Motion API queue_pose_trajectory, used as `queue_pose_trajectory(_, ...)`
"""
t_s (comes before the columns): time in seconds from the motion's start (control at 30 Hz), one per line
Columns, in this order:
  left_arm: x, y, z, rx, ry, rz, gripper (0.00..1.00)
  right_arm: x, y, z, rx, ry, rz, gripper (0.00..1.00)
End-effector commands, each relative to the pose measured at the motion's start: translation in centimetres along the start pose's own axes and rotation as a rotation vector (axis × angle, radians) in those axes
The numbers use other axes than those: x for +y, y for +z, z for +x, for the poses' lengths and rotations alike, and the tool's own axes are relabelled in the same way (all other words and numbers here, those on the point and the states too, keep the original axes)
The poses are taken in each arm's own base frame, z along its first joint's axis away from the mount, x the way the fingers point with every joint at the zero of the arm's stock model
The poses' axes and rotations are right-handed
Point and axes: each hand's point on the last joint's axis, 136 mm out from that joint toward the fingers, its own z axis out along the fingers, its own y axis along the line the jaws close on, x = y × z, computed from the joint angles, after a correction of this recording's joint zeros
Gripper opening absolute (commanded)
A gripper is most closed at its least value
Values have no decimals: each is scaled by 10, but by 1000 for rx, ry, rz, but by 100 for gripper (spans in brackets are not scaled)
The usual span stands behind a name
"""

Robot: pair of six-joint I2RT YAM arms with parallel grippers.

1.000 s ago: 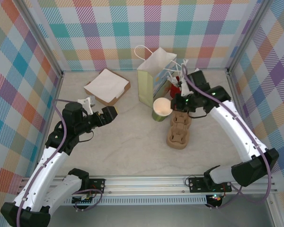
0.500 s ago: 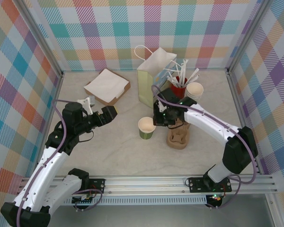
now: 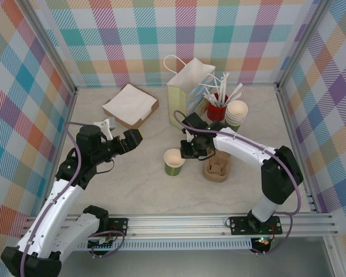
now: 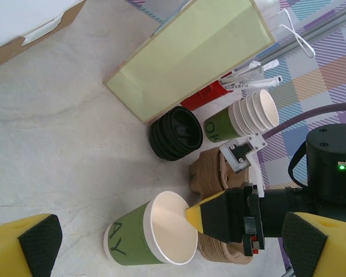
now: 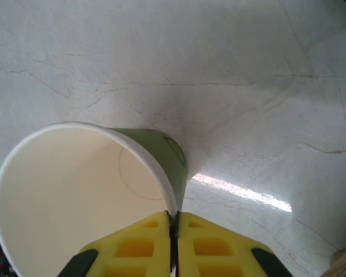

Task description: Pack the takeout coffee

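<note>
My right claw (image 3: pixel 185 154) clamped on rim of olive-green cup (image 3: pixel 173 162), one finger inside wall, one outside. Cup just left of brown pulp carrier (image 3: pixel 218 164), outside its holes, mouth up, cream inside bare. Cannot tell if base touches table (image 3: pixel 132 184). My left claw (image 3: pixel 132 138) spread apart, gripping nothing, well left of carrier.
</note>
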Motion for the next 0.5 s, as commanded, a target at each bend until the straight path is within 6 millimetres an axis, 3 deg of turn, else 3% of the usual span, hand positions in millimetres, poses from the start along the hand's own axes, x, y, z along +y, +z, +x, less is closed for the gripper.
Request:
queue_pose_trajectory(0.0,2,1,-5,-27,-9,3,100,10,-2,2,31,-24,-26,12)
queue_pose_trajectory(0.13,0,-1,-6,-30,-8,9,100,12,-12,0,19,-35,-21,15)
queue_pose_trajectory(0.33,-6,-2,-10,-36,2,24,100,19,-41,-10,-40,-71,-31,34)
queue_pose_trajectory(0.47,-9,-2,-10,-31,4,38,100,3,-57,-20,-70,-58,9,36)
